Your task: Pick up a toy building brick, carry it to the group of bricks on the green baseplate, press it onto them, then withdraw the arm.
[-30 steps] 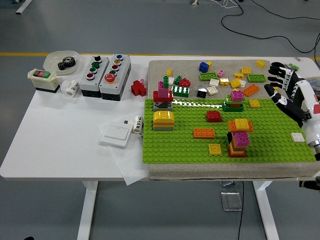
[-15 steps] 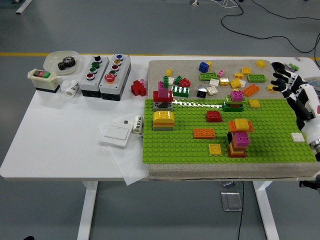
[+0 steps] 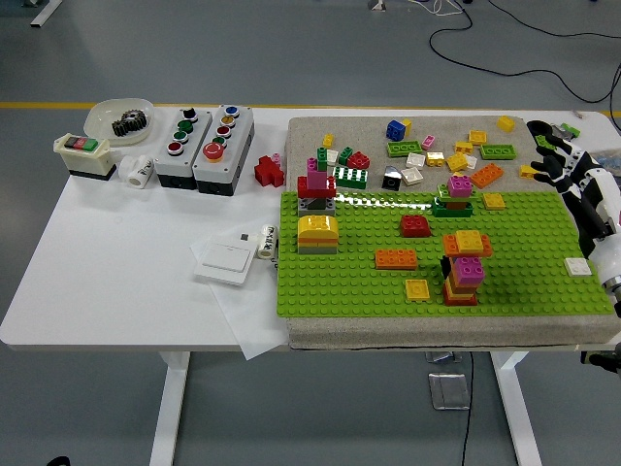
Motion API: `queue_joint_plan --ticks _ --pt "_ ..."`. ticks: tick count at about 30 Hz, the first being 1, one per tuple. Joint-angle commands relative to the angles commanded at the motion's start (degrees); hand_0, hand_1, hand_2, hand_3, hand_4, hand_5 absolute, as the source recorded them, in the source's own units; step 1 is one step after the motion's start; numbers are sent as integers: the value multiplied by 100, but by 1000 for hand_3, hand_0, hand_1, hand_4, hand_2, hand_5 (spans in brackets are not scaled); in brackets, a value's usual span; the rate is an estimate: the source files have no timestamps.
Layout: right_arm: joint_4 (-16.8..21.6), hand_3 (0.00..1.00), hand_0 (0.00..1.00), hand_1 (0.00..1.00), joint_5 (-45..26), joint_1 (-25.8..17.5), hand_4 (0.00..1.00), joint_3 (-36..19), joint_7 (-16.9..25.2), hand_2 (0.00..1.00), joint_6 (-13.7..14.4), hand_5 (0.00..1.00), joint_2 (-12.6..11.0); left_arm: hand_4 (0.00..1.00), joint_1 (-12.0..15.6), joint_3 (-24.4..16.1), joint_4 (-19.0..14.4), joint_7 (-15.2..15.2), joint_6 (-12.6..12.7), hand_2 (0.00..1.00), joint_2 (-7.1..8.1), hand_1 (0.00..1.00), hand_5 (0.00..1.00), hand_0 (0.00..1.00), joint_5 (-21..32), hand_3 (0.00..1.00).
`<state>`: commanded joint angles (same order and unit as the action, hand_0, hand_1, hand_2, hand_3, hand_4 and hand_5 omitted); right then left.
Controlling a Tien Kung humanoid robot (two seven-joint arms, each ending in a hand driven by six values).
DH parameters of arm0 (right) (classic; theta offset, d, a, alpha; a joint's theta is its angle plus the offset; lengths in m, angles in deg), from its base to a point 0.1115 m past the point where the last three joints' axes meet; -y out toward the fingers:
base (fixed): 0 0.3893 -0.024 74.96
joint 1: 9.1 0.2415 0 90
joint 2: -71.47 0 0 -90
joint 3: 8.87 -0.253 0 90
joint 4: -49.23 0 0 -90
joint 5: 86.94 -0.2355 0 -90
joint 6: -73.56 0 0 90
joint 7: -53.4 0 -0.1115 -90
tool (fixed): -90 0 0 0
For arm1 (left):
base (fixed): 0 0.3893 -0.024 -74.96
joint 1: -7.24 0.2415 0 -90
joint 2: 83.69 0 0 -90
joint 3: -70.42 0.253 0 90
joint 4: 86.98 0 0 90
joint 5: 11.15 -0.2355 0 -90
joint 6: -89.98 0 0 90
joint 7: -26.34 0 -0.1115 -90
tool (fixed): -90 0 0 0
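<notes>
One yellow brick (image 3: 527,172) seemingly touching right hand's fingers (image 3: 545,163).

The white table (image 3: 107,272) carries a bowl (image 3: 107,115), a switch (image 3: 82,155), 2 button boxes (image 3: 202,138), a red brick (image 3: 269,171), a wall switch (image 3: 225,260) on paper (image 3: 247,325), and a mat (image 3: 437,335) reaching under the right hand's fingers (image 3: 545,146).

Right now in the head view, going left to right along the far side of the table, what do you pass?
Cream switch box with red and green buttons → clear bowl holding a black gear → two grey push-button boxes → red brick → blue brick → long green brick → right hand, its fingers spread above the loose bricks.
</notes>
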<state>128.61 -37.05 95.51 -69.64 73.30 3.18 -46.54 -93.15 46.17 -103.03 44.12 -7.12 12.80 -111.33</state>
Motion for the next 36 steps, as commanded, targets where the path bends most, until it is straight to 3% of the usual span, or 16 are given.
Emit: queue_joint_plan --ticks 30,36 --pt "-164 943 842 818 -55 139 990 18 -259 876 21 718 246 625 -35 216 11 -19 135 675 -30 617 725 529 358 601" --pt "-220 952 818 805 -184 147 987 28 -125 869 265 714 321 635 -16 272 35 -21 205 674 -45 611 741 529 472 597"
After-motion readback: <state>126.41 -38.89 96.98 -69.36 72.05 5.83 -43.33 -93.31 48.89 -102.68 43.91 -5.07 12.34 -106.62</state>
